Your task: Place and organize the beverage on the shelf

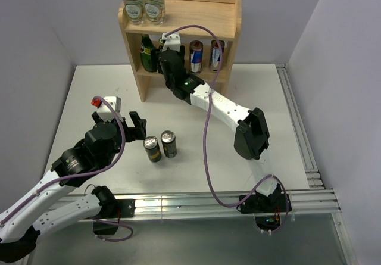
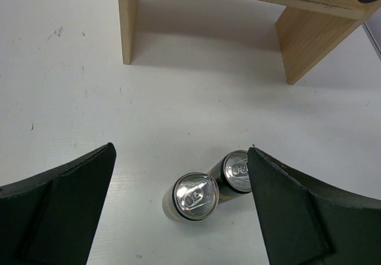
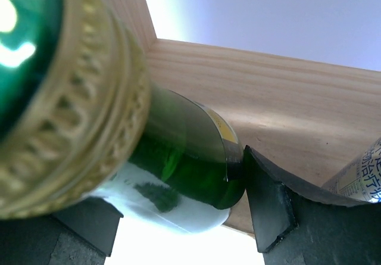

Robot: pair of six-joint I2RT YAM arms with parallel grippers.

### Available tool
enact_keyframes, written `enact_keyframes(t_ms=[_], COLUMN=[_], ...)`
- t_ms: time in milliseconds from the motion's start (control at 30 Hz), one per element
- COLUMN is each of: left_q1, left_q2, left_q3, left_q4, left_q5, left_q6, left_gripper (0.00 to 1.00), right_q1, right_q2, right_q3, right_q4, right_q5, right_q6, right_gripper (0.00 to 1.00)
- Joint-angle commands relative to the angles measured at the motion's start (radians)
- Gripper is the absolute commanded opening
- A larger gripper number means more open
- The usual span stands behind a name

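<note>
— Fingers [image 1: 137, 121] first, overhead view: how do they stand?
— Left gripper [image 1: 138, 128]: jaws spread wide, holding nothing, just beside two dark cans [image 1: 153, 149] that stand upright on the table [image 1: 89, 92]. Right gripper [image 1: 162, 46]: inside the lower tier of the shelf [image 1: 196, 15], between a standing bottle [image 1: 147, 53] and two slim cans [image 1: 196, 55]. Two clear bottles [image 1: 133, 3] occupy the top board.
— Hazard there?
— Crowding. If the arm is drawn out carelessly, it would likely clip a neighbour or the edge of the top board.
— Left wrist view?
— Fingers [image 2: 56, 214] flank the dark cans [image 2: 196, 196], which touch each other. The farther can sits close to the pad at the view's right. Closing on one can would probably shove or topple the other.
— Right wrist view?
— Pads [image 3: 268, 205] clamp a green bottle [image 3: 178, 158], with its gold cap [image 3: 77, 98] toward the lens. The shelf's wood is behind it, and a printed can [image 3: 357, 175] is near at the right edge. Whether the bottle's base is seated on the board cannot be told. If it is let go while tilted or unsupported, the smooth glass could slip, tip and knock the row.
</note>
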Motion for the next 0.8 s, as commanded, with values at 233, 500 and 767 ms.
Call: enact_keyframes(t_ms=[233, 500, 767], left_q1=[0.005, 0.006, 0.006], left_q2=[-0.004, 0.001, 0.004], left_q3=[0.003, 0.003, 0.001], left_q4=[0.013, 0.009, 0.008], left_q5=[0.013, 0.016, 0.016], left_q6=[-0.008, -0.010, -0.010], left_gripper=[0.99, 0.99, 0.99], right_q1=[-0.029, -0.029, -0.029], right_q2=[-0.066, -0.068, 0.030], right_q3=[-0.111, -0.133, 0.016], right_q4=[0.158, 0.172, 0.122], right_q5=[0.067, 0.070, 0.061], right_q6=[0.056, 0.053, 0.029], right_gripper=[0.00, 0.00, 0.28])
